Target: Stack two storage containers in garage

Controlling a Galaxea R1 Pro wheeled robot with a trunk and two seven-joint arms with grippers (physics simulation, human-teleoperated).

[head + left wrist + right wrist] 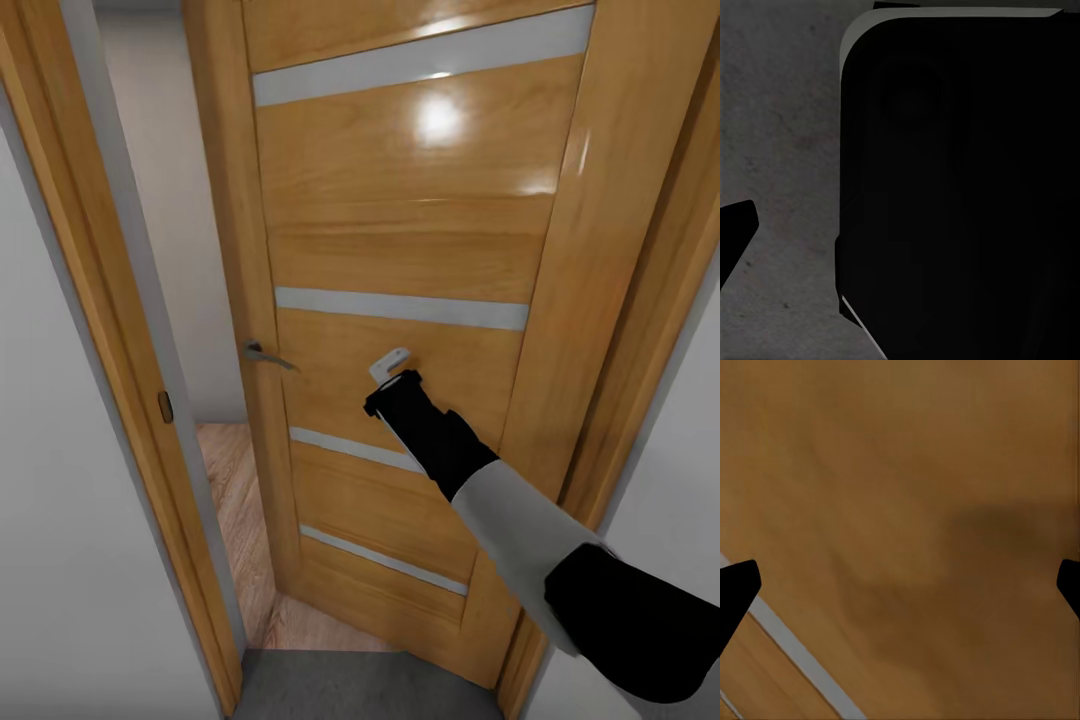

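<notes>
The right pincer presses against the wooden door, which stands partly ajar; in its wrist view the fingertips sit wide apart with nothing between them. The left pincer's state I cannot tell. Neither bin is in sight. Pushing near the hinge side could let the arm slide off, or the robot could catch the door frame while passing.

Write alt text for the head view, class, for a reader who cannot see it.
The right arm's end effector reaches to a glossy wooden door with pale horizontal strips, standing ajar. A metal handle sits at the door's edge, and the gap shows a wood plank floor beyond.
</notes>
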